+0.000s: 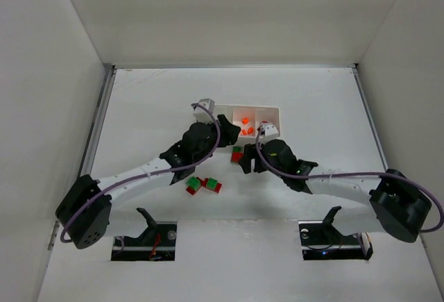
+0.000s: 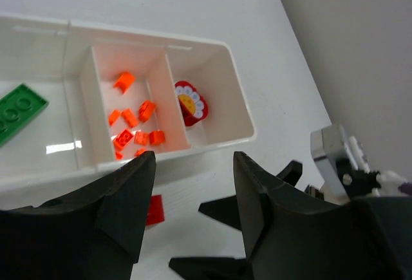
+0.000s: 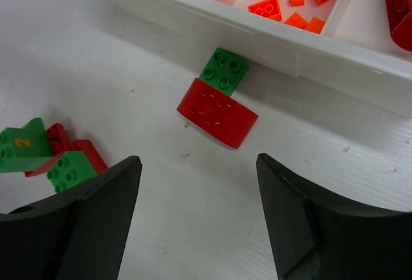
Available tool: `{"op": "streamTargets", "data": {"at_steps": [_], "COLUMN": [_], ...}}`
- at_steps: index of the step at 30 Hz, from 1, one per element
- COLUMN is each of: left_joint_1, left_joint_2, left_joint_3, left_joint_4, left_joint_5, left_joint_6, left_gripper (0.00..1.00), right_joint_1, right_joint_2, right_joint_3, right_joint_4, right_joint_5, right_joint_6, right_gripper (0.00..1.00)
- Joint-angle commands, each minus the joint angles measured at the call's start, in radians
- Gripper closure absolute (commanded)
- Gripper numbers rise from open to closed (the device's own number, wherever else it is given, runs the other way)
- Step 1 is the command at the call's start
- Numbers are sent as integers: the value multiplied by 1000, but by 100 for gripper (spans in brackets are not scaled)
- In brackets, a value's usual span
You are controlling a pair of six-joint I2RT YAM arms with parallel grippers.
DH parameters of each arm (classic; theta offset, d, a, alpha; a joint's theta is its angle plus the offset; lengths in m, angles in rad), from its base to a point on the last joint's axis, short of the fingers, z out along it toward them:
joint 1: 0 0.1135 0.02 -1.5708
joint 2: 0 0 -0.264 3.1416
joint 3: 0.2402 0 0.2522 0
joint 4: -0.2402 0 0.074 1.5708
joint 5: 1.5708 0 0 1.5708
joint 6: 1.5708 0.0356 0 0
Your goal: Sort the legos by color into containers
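The white tray (image 1: 269, 110) has three compartments. In the left wrist view its left compartment (image 2: 38, 138) holds a flat green plate (image 2: 19, 111), the middle one several tiny orange pieces (image 2: 132, 129), and the right one a red piece with a flower face (image 2: 190, 103). A green brick joined to a red one (image 3: 219, 103) lies on the table against the tray's near wall (image 3: 290, 51). A cluster of green and red bricks (image 3: 45, 154) lies further left; it also shows in the top view (image 1: 205, 185). My left gripper (image 2: 194, 158) is open and empty just before the tray. My right gripper (image 3: 197, 159) is open and empty, short of the joined brick.
White walls close the table in at the back and on both sides. My two grippers are close together in front of the tray (image 1: 236, 146); the right gripper's black fingers (image 2: 257, 208) show in the left wrist view.
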Motion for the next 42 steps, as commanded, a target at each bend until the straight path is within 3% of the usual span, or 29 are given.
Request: {"op": "streamTargets", "data": {"at_steps": [1,11,21,35,42], "left_joint_1": [28,121,195,233,235], "left_joint_2": [-91,-237,-317,-330,-334], "left_joint_3": [-85,-221,-290,-287,-290], "left_joint_4": [-28,-42,-52,-77,-86], "left_joint_5": [-12,35,100,108,108], "left_joint_6": [-34,-74,-105,-99,-102], "left_gripper": [52,53,56,57,57], "right_joint_1": [2,57,80,203,163], "right_joint_2": [42,263,390,305,292], "right_joint_3": [60,166,215,134,143], "right_joint_4": [38,60,133,164,155], "right_joint_5": [49,52,154,87,148], "right_joint_6": [-75,-199,-259,-127,-141], "right_gripper": [19,6,6,11,12]}}
